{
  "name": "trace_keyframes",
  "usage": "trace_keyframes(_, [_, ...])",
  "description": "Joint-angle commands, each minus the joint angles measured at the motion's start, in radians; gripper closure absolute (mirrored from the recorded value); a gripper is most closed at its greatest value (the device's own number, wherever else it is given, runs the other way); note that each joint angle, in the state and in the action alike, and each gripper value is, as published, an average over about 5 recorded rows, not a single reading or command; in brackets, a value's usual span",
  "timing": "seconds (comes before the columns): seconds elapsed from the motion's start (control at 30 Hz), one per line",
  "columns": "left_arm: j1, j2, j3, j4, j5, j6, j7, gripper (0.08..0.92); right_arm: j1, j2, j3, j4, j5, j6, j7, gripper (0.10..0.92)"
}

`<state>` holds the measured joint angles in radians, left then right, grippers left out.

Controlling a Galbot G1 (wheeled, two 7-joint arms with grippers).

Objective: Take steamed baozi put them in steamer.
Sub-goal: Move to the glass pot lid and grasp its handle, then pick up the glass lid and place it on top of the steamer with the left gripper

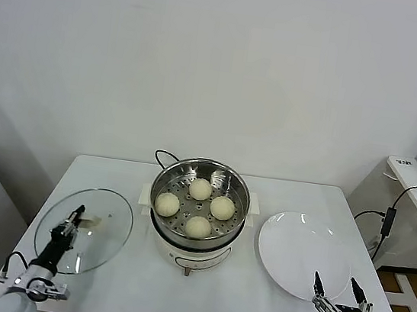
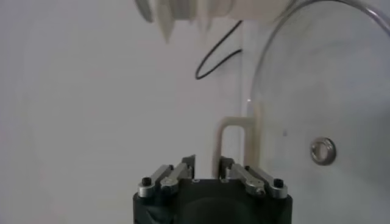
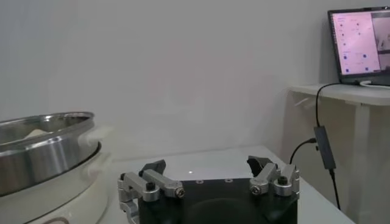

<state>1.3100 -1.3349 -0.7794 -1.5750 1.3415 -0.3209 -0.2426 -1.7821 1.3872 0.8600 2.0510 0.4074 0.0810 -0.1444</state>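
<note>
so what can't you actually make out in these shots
- Head view: steamer base front sits under its basket; the cord's far end runs behind it.
- Head view: whether the left gripper truly pinches the glass lid handle is too small.
- Right wrist view: the baozi hide behind the steamer wall.
- Right gripper wrist is cut by the bottom edge.

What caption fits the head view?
Four baozi in the steamer; left gripper at glass lid, plate empty.

At 12 o'clock the steamer [image 1: 199,201] blocks the table's [image 1: 294,206] middle, all four steamed baozi [image 1: 167,204] inside. At 9 the glass lid [image 1: 100,222] fills your left side; at 3 the flat plate [image 1: 299,253] leaves low passage above.
</note>
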Motion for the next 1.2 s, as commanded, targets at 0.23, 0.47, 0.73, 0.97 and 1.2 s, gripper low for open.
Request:
trace_keyframes(0.23, [0.015,0.392,0.121,-0.401,-0.558,0.424,0.333,0.884,-0.002,-0.011,-0.004,0.002,0.006,-0.010,-0.031,0.203])
trace_keyframes(0.47, [-0.062,0.449,0.522,-0.611,-0.455,0.784,0.369,0.884,-0.012,-0.033,0.023,-0.013,0.018,-0.005,-0.071,0.203])
trace_keyframes(0.73, [-0.243,0.260,0.847,-0.535,-0.148,0.913,0.412,0.884,-0.048,-0.006,0.053,-0.018,0.005,-0.001,-0.085,0.203])
trace_keyframes(0.97, [-0.441,0.157,0.975,-0.422,-0.109,0.968,0.442,0.884,-0.063,0.008,0.059,-0.011,-0.010,0.001,-0.086,0.203])
trace_keyframes(1.2, [-0.512,0.077,1.048,-0.315,-0.104,1.003,0.461,0.884,-0.076,0.023,0.077,-0.010,-0.015,0.009,-0.092,0.203])
